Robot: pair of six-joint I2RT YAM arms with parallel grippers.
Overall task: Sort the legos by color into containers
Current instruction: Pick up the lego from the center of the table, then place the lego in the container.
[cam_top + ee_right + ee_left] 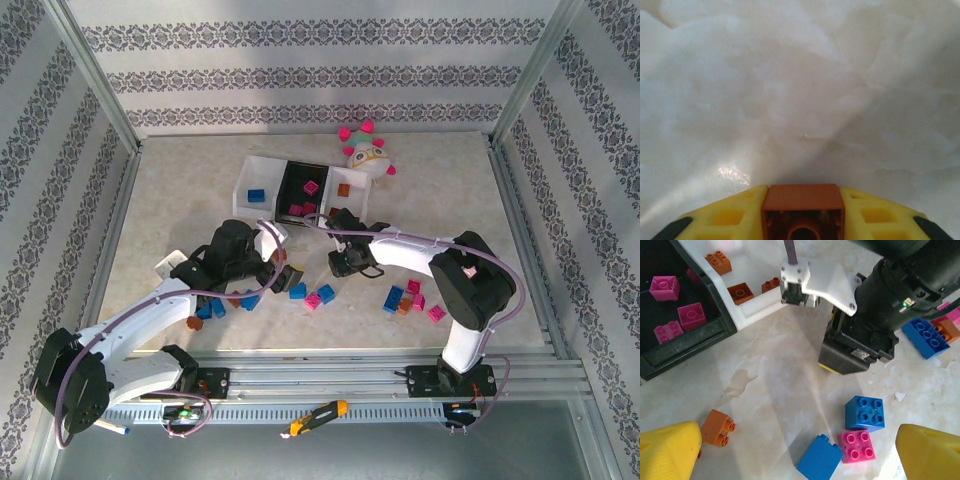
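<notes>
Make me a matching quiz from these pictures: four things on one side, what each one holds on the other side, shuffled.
Things:
1. left white bin
2. black bin
3. right white bin
4. right gripper

Holds:
A. orange bricks
B. single orange brick, clamped between the fingers
C. blue brick
D. pink bricks

Pairs: 1-C, 2-D, 3-A, 4-B
</notes>
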